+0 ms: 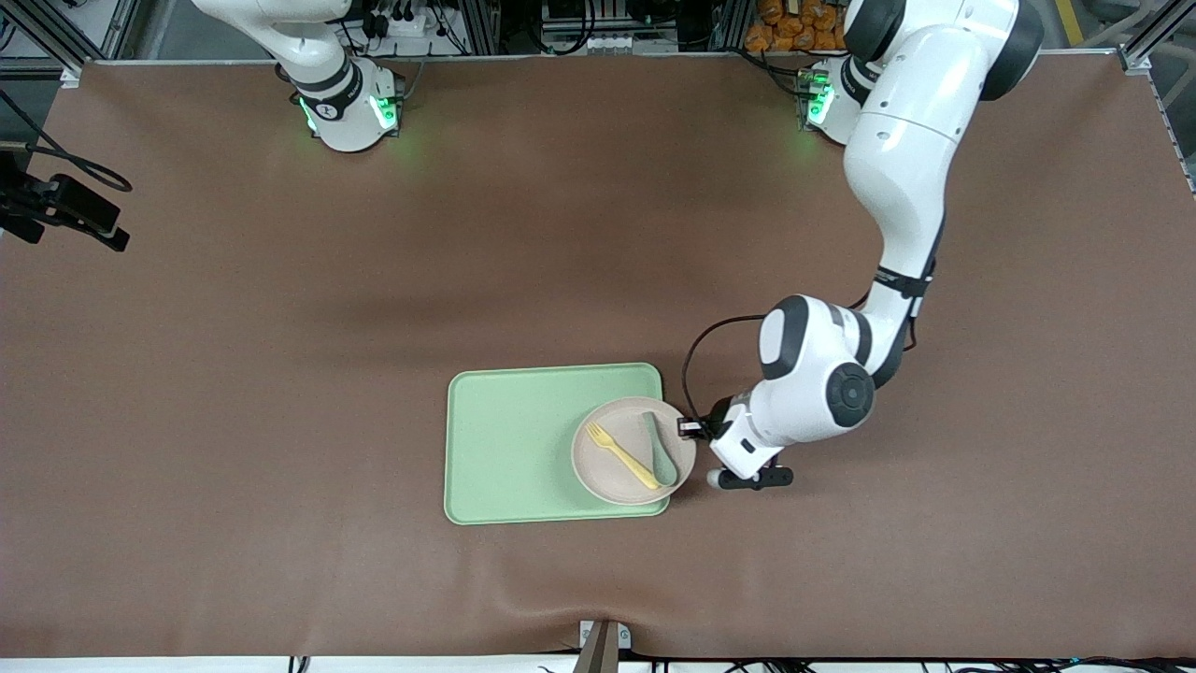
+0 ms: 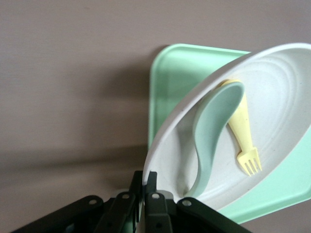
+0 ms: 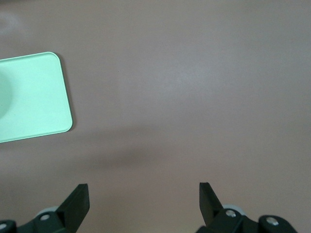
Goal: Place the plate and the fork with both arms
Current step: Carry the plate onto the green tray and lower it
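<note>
Front view: brown table (image 1: 234, 374), green tray (image 1: 514, 439), plate (image 1: 607, 467) on the tray's end toward the left arm, fork (image 1: 621, 455) and spoon (image 1: 660, 451) in it. Left gripper (image 2: 144, 191) pinches the plate's rim; a tilt could spill both. Right gripper (image 3: 144, 200) spread, waiting over bare table.

Even overhead light, soft shadows, slight blur in wrist views.
</note>
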